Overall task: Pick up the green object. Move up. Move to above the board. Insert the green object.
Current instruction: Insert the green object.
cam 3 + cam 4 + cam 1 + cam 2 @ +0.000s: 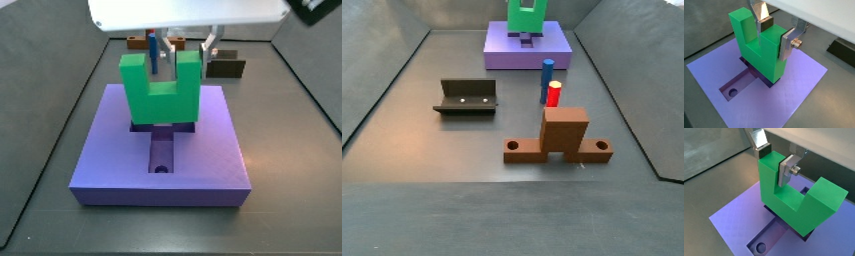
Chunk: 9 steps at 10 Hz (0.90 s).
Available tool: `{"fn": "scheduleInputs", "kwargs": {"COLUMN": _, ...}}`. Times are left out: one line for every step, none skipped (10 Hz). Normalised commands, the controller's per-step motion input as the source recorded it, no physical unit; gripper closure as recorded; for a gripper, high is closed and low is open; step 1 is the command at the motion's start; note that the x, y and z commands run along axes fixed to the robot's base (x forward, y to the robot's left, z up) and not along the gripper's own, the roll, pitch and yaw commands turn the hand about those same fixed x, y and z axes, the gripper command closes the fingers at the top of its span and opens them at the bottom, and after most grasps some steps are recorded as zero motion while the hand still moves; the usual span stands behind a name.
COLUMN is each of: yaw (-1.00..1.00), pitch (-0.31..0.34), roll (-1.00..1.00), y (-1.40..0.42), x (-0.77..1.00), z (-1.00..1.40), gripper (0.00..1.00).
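The bright green U-shaped object (761, 55) is held upright with its base down just over the cross-shaped recess of the lavender board (797, 95). My gripper (774, 40) is above it, its silver fingers (787, 44) clamped on one arm of the U, one inside the notch and one on the outer face. Another wrist view shows the same grip (773, 165) on the green object (794, 203) over the board (737, 223). In a side view the object (160, 95) is over mid-board (120, 150). It also shows far off in a side view (525, 15).
A round hole (731, 92) lies in the recess arm in front of the object. On the floor stand the dark fixture (465, 97), a thin blue upright peg (549, 72), a red piece (552, 93) and a brown T-shaped block (559, 135). Grey walls (382, 90) enclose the floor.
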Motion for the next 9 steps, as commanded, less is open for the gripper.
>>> {"fn": "scheduleInputs", "kwargs": {"yaw": -0.09, "pitch": 0.004, "roll": 0.12, "y": -0.08, "x": 0.0, "z": -0.22, "gripper": 1.0}}
{"fn": "scheduleInputs", "kwargs": {"yaw": 0.0, "pitch": 0.0, "roll": 0.02, "y": -0.12, "x": 0.0, "z": -0.21, "gripper": 1.0}}
{"fn": "scheduleInputs", "kwargs": {"yaw": 0.05, "pitch": 0.0, "roll": 0.0, "y": -0.19, "x": 0.0, "z": -0.21, "gripper": 1.0}}
{"fn": "scheduleInputs", "kwargs": {"yaw": 0.01, "pitch": 0.0, "roll": 0.03, "y": -0.17, "x": 0.02, "z": -0.27, "gripper": 1.0}}
{"fn": "scheduleInputs", "kwargs": {"yaw": 0.0, "pitch": 0.02, "roll": 0.13, "y": -0.05, "x": 0.15, "z": -0.35, "gripper": 1.0}}
{"fn": "scheduleInputs", "kwargs": {"yaw": 0.0, "pitch": 0.049, "roll": 0.26, "y": 0.0, "x": 0.21, "z": -0.39, "gripper": 1.0}}
{"fn": "scheduleInputs", "kwargs": {"yaw": 0.0, "pitch": 0.073, "roll": 0.3, "y": 0.0, "x": 0.17, "z": -0.3, "gripper": 1.0}}
{"fn": "scheduleInputs", "kwargs": {"yaw": 0.02, "pitch": 0.11, "roll": 0.32, "y": 0.02, "x": 0.18, "z": -0.19, "gripper": 1.0}}
{"fn": "scheduleInputs", "kwargs": {"yaw": 0.05, "pitch": 0.079, "roll": 0.24, "y": 0.0, "x": 0.1, "z": -0.29, "gripper": 1.0}}
